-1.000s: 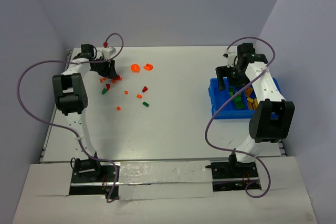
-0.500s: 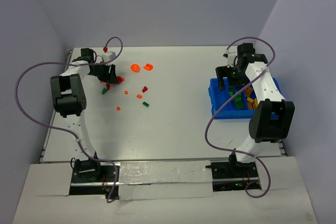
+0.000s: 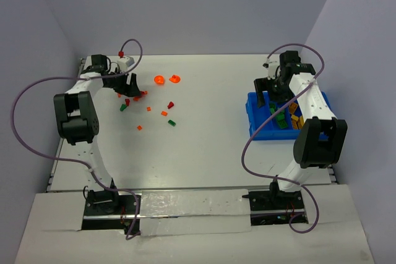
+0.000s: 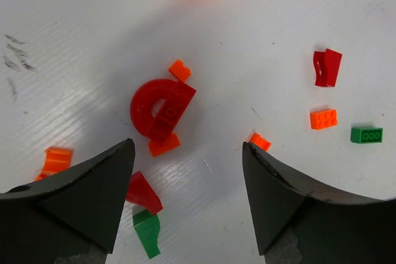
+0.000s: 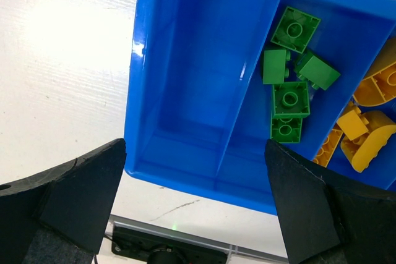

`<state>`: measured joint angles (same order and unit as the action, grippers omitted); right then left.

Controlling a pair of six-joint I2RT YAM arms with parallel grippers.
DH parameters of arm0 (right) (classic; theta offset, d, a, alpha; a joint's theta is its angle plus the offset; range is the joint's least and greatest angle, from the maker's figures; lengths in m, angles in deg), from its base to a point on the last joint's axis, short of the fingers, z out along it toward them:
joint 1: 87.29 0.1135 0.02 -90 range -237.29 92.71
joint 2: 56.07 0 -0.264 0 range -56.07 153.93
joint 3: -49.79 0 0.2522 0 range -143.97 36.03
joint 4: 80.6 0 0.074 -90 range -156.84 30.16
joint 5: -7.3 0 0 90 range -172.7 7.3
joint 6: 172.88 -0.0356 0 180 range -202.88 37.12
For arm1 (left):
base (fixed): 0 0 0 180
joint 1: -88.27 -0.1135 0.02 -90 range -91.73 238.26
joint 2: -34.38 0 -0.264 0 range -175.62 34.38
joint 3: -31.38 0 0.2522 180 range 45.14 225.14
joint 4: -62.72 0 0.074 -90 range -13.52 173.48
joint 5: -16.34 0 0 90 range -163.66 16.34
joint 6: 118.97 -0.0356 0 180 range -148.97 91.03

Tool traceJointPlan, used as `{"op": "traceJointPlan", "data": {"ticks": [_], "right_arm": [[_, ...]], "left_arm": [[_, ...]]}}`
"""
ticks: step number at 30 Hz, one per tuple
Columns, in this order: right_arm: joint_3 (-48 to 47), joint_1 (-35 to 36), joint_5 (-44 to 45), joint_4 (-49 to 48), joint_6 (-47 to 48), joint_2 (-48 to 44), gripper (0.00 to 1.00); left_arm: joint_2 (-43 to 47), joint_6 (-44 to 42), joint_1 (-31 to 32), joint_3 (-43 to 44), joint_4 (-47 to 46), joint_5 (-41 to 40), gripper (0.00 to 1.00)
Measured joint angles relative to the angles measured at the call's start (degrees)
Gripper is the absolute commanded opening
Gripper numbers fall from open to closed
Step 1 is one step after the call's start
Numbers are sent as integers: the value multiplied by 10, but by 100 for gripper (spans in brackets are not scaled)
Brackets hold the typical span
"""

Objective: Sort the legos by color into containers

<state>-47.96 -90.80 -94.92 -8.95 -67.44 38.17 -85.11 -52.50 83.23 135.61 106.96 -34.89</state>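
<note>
Your left end effector [image 4: 187,145] stands with fingers [image 4: 80,202] wide apart, gripping nothing, low over the worktop [image 4: 278,23] at far left. A red arch lego [image 4: 159,110] lies loose just beyond the gap. Your right end effector [image 5: 195,145] hangs wide apart, empty, over the blue bin [image 5: 179,60] at right, above the compartment beside the green legos [image 5: 289,100].

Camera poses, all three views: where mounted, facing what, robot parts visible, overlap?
Top external: high behind, looking down at table; left arm, right arm whole.
Left wrist: on left arm, facing down at loose legos; left tool in frame.
Right wrist: facing down into blue bin; right tool in frame.
Shared: top view also shows legos and bin.
</note>
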Motion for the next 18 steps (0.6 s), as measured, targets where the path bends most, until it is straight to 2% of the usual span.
{"op": "traceJointPlan", "data": {"ticks": [7, 18], "right_arm": [[0, 0, -5, 0, -2, 0, 100], [0, 0, -8, 0, -4, 0, 100]], "left_arm": [[1, -14, 2, 4, -7, -32, 84], [-39, -51, 29, 45, -2, -77, 74]]}}
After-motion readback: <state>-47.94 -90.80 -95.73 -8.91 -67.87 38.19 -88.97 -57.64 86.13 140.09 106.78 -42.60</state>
